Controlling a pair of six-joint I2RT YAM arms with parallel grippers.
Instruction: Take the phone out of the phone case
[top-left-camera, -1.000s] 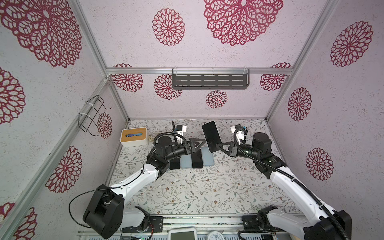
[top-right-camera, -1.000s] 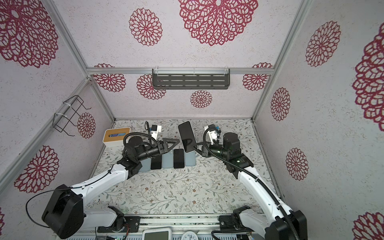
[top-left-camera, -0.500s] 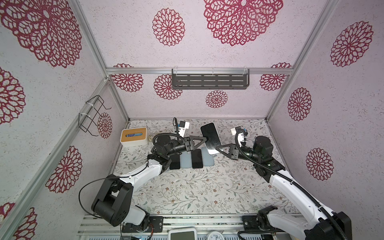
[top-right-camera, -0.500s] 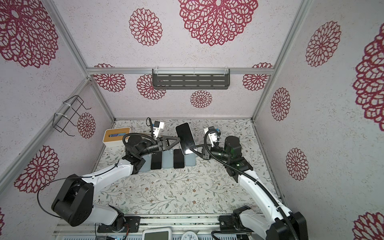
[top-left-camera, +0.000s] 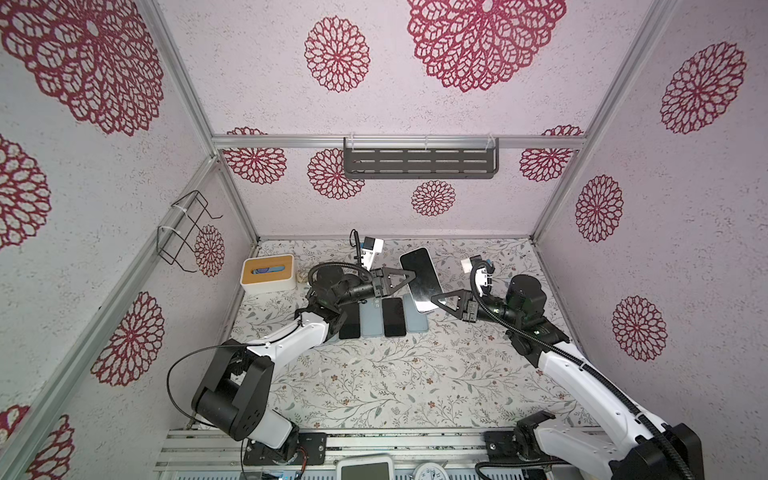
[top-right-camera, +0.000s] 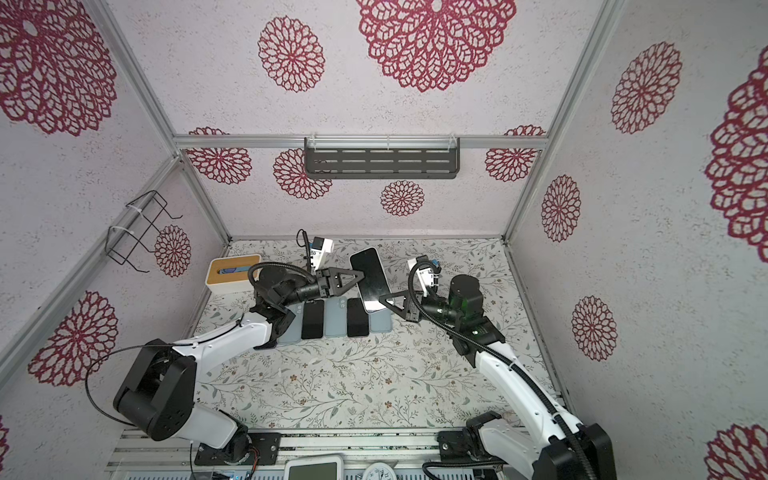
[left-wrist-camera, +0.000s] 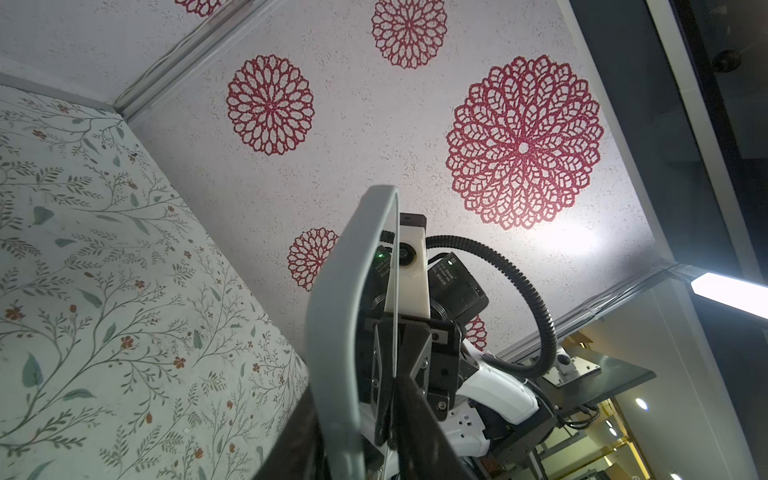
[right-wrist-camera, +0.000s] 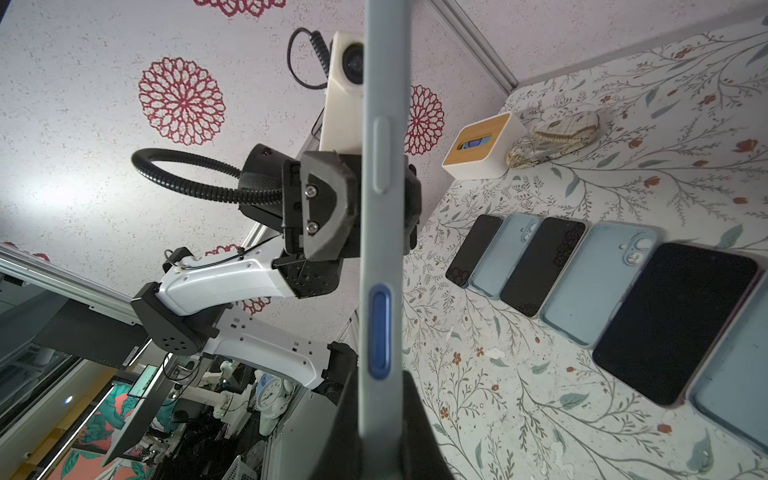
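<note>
A phone with a dark screen sits in a grey-blue phone case and is held tilted in the air over the back of the table. My right gripper is shut on its lower end. My left gripper reaches in from the left. Its jaws straddle the phone's long edge, one finger on the screen side and one on the back, still closing on it. The phone's back is hidden.
A row of several phones and pale blue cases lies on the floral table below the held phone. A wood-topped tissue box stands at back left, with a patterned pouch beside it. A wire basket hangs on the left wall and a dark shelf on the back wall.
My left gripper moved right to the phone and its wide-open jaws are closing onto its edge. The right gripper kept its grip and shifted the phone slightly.
</note>
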